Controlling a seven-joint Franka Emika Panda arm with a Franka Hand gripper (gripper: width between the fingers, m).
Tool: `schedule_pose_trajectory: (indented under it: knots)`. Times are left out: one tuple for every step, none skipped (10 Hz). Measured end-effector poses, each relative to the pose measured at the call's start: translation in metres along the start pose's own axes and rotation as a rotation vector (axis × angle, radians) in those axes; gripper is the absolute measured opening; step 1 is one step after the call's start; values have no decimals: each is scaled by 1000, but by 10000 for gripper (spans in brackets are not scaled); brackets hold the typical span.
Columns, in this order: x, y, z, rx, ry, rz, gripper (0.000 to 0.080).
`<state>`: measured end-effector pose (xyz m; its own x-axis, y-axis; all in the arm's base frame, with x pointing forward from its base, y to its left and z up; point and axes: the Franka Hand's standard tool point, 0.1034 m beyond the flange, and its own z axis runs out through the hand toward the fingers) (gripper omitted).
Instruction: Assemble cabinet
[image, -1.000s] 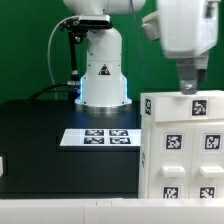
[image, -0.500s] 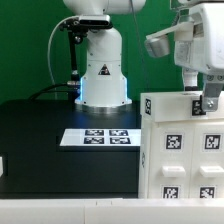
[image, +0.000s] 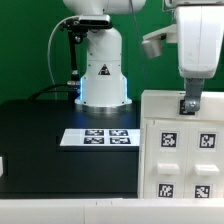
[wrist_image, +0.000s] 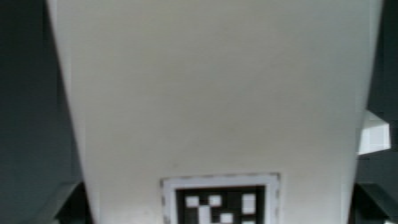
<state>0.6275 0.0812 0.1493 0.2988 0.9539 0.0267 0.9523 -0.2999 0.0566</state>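
Note:
The white cabinet body (image: 184, 150), a tall box with several black-and-white tags on its face, stands at the exterior view's right, near the table's front. My gripper (image: 190, 103) comes down from above onto its top edge, and the fingers are closing over that edge. In the wrist view the cabinet's flat white panel (wrist_image: 214, 90) fills most of the picture, with one tag (wrist_image: 222, 204) close to my gripper (wrist_image: 222, 215). Dark fingers (wrist_image: 61, 205) show at both sides of the panel. No other cabinet parts are in view.
The marker board (image: 97, 137) lies flat on the black table (image: 50, 150), left of the cabinet in the exterior view. The arm's white base (image: 103, 75) stands behind it. A small white object (image: 2, 165) shows at the exterior view's left edge.
The gripper has turned and come down to the cabinet's top edge. The cabinet's face has shifted: its tags now sit slightly further left and the top tag is partly hidden by the fingers.

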Motion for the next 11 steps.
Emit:
schedule_pose_trajectory:
  knots:
    - [0, 1, 0, -1, 1, 112, 556]
    - [-1, 3, 0, -2, 3, 224, 556]
    - [-4, 4, 0, -3, 4, 339, 556]
    - [-4, 5, 0, -4, 6, 460, 556]
    - [-5, 5, 1, 1, 13, 613, 556]
    - [-8, 6, 1, 25, 35, 810, 557]
    - [-8, 6, 1, 27, 39, 895, 557]
    - [-7, 6, 1, 29, 39, 946, 557]
    - [-7, 6, 1, 30, 38, 1024, 557]
    - [-7, 6, 1, 32, 37, 1088, 557]
    - [-7, 6, 1, 33, 38, 1171, 557]
